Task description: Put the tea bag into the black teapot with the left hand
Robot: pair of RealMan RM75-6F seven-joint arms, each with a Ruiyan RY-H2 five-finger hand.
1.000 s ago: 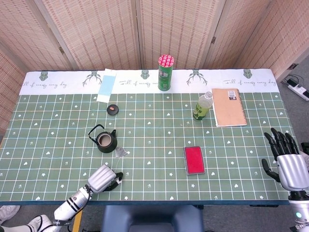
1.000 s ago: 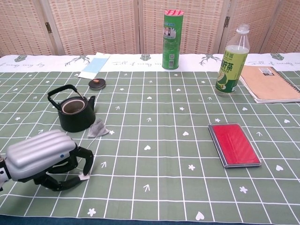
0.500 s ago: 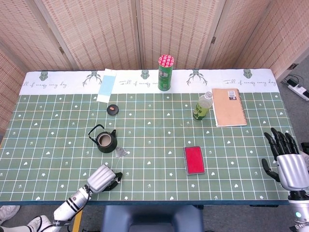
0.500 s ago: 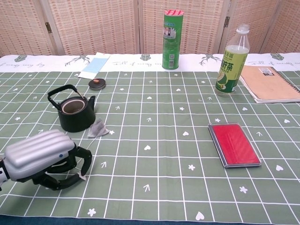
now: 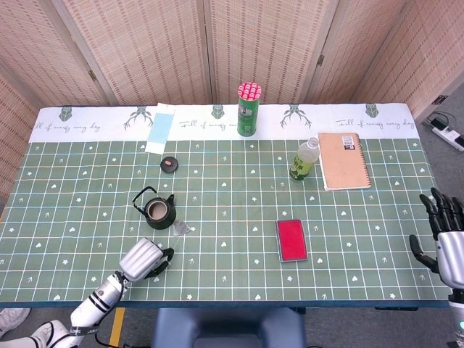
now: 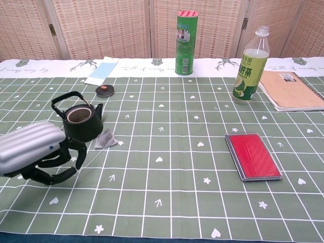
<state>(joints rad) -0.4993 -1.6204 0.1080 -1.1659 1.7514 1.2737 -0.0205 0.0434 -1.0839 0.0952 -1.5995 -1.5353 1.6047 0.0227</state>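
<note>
Covering the bench (image 5: 217, 210) is a green grid-patterned cloth with a white band along its far edge. A tan spiral notebook (image 5: 344, 160) lies at the far right, and just to its left a green tea bottle (image 6: 250, 66) stands upright with its cap on. A tall green canister (image 5: 248, 109) stands on the white band near the middle, with pink tips packed in its open top. A pale blue slip of paper (image 5: 159, 128) lies to its left on the band. A flat red case (image 6: 253, 156) rests right of centre.

On the left sits the black teapot (image 6: 80, 122), lid off, handle raised, spout toward the right; its open mouth shows a pale lining, and whether anything is inside cannot be told. Its small black lid (image 6: 105, 90) lies apart, farther back. The tea bag (image 6: 106, 138) lies on the cloth, just beside the teapot's near-right base.

The left robot hand (image 6: 38, 154) hovers low at the near left, near the teapot, fingers (image 6: 67, 164) curled under; a thin string runs from the tea bag toward them, and they pinch it. The right robot hand (image 5: 447, 239) stays at the bench's right edge, fingers spread, holding nothing.
</note>
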